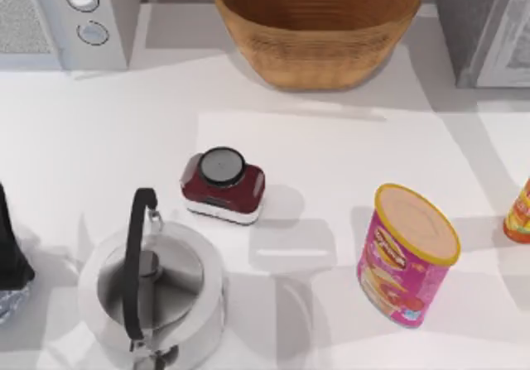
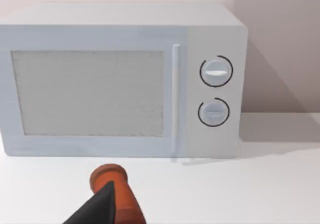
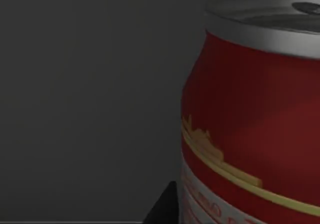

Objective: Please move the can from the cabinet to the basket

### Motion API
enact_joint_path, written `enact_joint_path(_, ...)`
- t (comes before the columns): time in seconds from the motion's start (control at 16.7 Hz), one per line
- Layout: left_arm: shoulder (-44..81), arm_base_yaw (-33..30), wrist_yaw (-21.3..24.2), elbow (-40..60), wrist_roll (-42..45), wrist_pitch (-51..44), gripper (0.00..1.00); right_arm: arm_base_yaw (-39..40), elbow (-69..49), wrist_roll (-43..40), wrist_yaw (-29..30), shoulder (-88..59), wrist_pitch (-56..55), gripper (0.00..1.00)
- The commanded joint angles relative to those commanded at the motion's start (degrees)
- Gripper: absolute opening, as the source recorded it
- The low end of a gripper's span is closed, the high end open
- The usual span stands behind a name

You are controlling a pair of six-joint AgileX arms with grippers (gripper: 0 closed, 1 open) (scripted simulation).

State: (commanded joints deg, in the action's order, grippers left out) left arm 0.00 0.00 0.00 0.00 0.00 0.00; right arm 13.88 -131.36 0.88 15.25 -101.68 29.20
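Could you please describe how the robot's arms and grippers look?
The left arm at the top view's left edge is matt black and angular. In the wrist views, the left gripper and right gripper each show a plain black, pointed wedge. No cables or markings visible.

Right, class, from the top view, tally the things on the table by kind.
Containers: 2, pink canister, orange-yellow container
Kitchen devices: 3, microwave, kettle, dark red gadget
Basket: 1
Cabinet: 1
Total: 7
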Motion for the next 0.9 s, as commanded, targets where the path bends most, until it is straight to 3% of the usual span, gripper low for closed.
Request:
enact_joint_path(0.42,0.0,0.0,0.0,0.0,0.0,0.0,1.0,6.3,7.4,-0.2,6.1,17.2,9.6,0.0)
enact_joint_path(0.9,0.0,0.0,0.0,0.0,0.0,0.0,1.0,6.6,9.0,-0.1,6.3,19.2,10.4,0.0)
